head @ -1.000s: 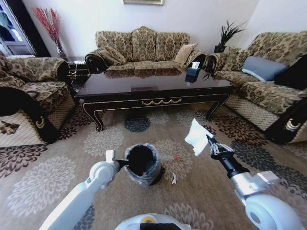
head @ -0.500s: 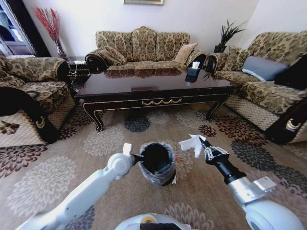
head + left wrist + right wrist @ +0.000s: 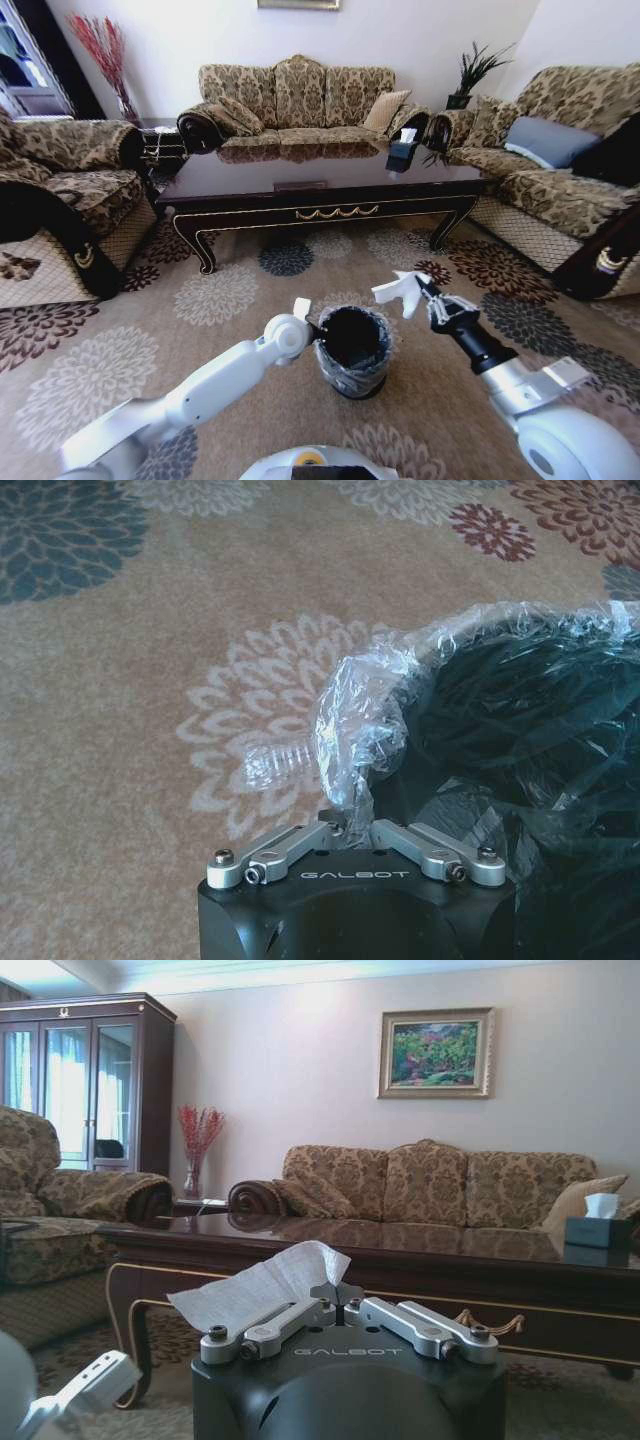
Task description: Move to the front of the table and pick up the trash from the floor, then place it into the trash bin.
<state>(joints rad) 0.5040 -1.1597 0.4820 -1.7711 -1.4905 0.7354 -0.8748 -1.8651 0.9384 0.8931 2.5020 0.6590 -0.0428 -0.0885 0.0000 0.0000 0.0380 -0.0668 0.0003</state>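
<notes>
My left gripper [image 3: 312, 331] is shut on the crinkled plastic liner at the rim of the trash bin [image 3: 354, 352], a small black bucket standing upright on the flowered carpet floor [image 3: 120, 370]. In the left wrist view the fingertips of the left gripper [image 3: 350, 826] pinch the liner fold [image 3: 352, 720] beside the bin's dark inside [image 3: 520, 730]. My right gripper [image 3: 424, 291] is shut on a white paper piece of trash [image 3: 399, 292], held just right of and above the bin's rim. The same paper [image 3: 262, 1286] sticks out of the right gripper [image 3: 336, 1300]. The dark table [image 3: 320, 202] stands beyond.
Patterned sofas ring the table: an armchair [image 3: 60, 200] at left, a sofa [image 3: 300, 100] behind, another sofa [image 3: 560, 180] at right. A tissue box [image 3: 403, 150] sits on the table. Open carpet lies between the table and the bin.
My left arm has brought the trash bin to the right, close under the right gripper. The right gripper still holds the white paper above the bin's rim.
</notes>
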